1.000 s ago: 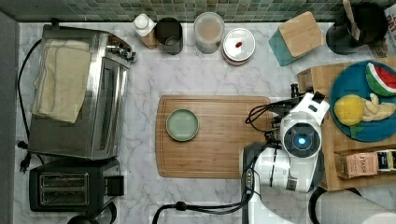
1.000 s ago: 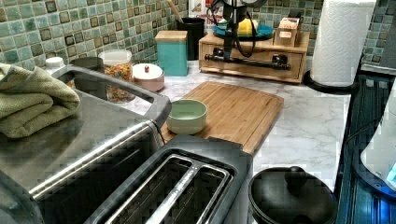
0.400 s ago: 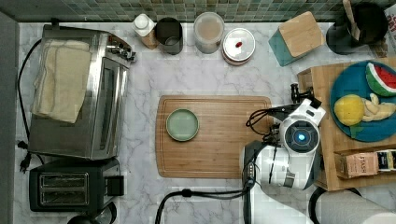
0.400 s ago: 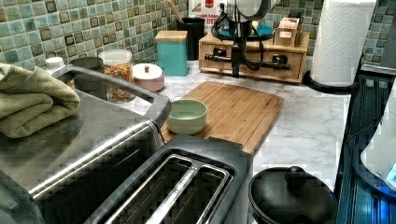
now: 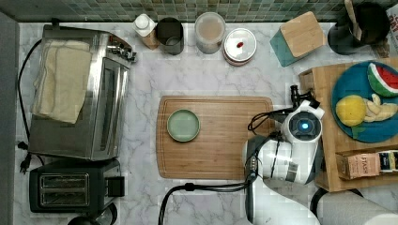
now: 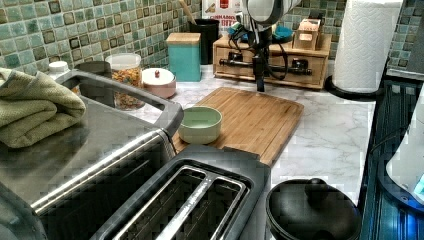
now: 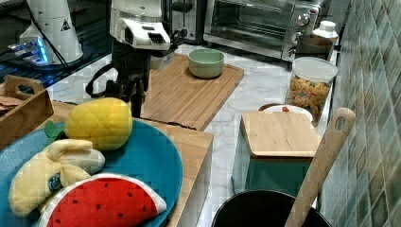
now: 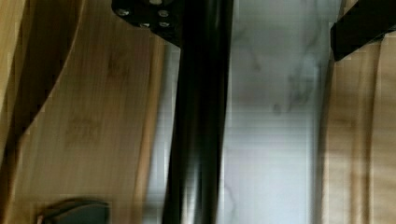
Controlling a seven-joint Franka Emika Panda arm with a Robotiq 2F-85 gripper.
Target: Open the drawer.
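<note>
Drawer (image 6: pixel 272 64) — light bamboo, closed in its box at the left view's far end of the marble bench (image 6: pixel 325 135); its round black metal bar handle (image 8: pixel 198 116) runs crosswise directly beneath the end effector (image 6: pixel 259 75), whose dark fingers straddle it, unclenched, not yet gripping.

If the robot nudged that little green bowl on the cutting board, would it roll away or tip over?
Probably neither. The green bowl looks low and wide with a flat base, so it should stay upright. On the smooth wooden cutting board it would likely slide rather than roll. It looks empty and thick-walled, perhaps ceramic, so a fall from the counter might chip it.
</note>
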